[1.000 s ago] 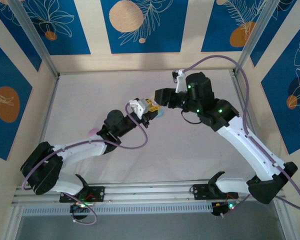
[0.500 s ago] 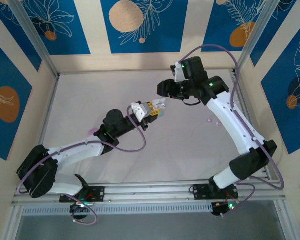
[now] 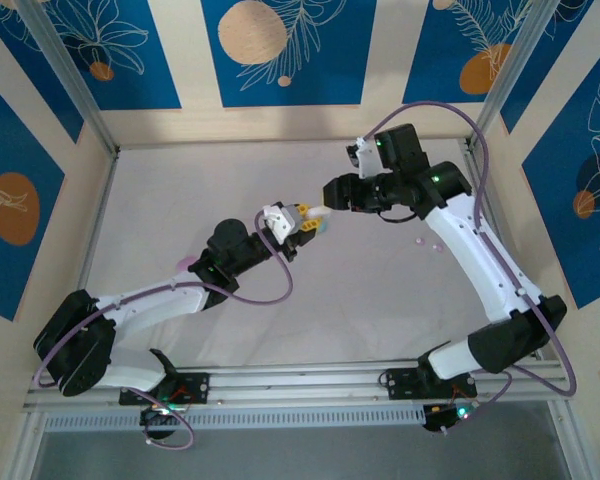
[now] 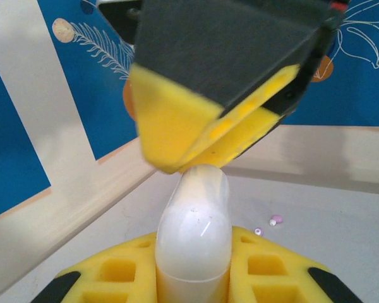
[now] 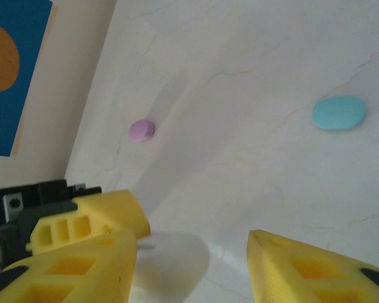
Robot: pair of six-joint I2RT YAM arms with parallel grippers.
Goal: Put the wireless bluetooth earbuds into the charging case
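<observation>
1. Top external: left hand [image 3: 302,222] is clamped on a white case [image 3: 320,211]. The case sticks out past its fingertips toward the right hand [image 3: 332,192].
2. Right hand sits just beyond & above the case tip, v. close. Contact can't be told from this view.
3. Left wrist: the white case [image 4: 192,230] stands upright btwn the left hand's two yellow fingers [image 4: 117,273], pinched on both sides. Lid open or closed: can't tell.
4. Same view: the right hand's yellow pad [image 4: 177,129] hangs right over the case's rounded top. It's touching or a hair off; too blurred to say.
5. Right wrist: the right hand [image 5: 189,265] is part open w/ nothing gripped. A blurred white shape sits low in the gap by one finger, too soft to name. The left hand shows just beside that finger.
6. Earbuds [image 3: 417,240]: two tiny pale buds lie on the bench [image 3: 180,190], well apart from both hands. They're out past the left hand's tips & off to its right. In left wrist view they show beyond the case [image 4: 276,220].
7. Blue oval [image 5: 339,112] lies flat on the bench, ahead & right of the right hand. In top view a pale blue spot [image 3: 326,229] sits just beside the left hand's tips, partly hidden by the white case.
8. Pink oval [image 5: 142,130] lies flat, ahead & left of the right hand. In top view it's well behind the left hand, by that arm.
</observation>
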